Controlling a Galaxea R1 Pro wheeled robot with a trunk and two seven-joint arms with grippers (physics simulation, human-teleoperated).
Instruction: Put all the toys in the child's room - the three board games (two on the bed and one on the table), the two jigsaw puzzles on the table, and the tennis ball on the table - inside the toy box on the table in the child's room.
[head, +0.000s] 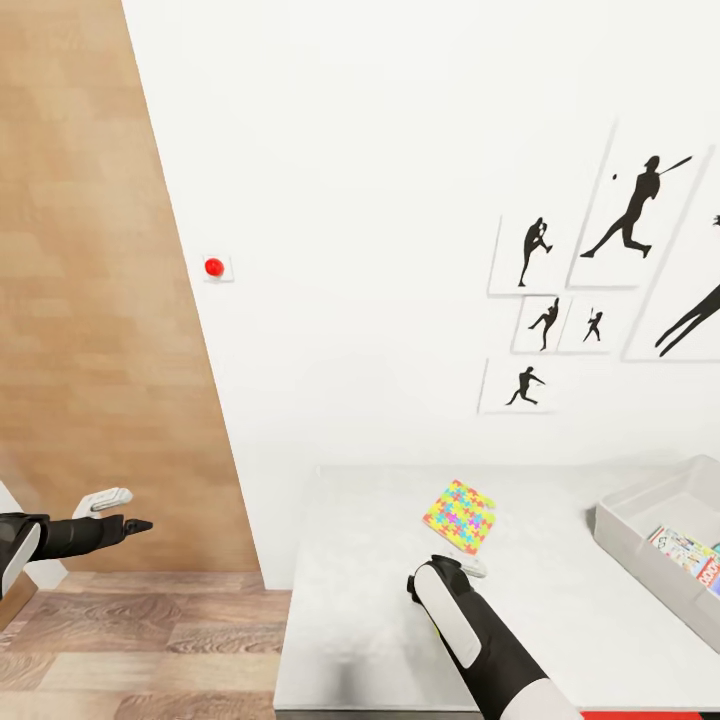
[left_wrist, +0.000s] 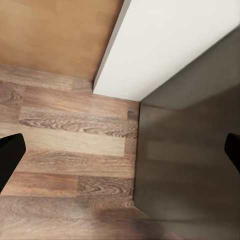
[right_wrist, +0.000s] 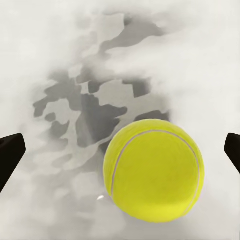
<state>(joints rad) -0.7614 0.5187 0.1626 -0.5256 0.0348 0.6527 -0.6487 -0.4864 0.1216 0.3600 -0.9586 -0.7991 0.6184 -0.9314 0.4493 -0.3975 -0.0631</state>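
Half-hidden tennis ball (head: 437, 630) under right tool (right_wrist: 120, 150)

Bright, even, shadowless on the wall (head: 400, 200); soft blur and mottled grey blotches beside the tennis ball (right_wrist: 154, 170).

Black arms (head: 480, 640) with white panels, dark fingertips (right_wrist: 10, 155).

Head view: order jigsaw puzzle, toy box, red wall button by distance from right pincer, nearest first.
1. Jigsaw puzzle: on the table, just beyond the right pincer.
2. Toy box: on the table, off to its right.
3. Red wall button: on the wall, up and left.
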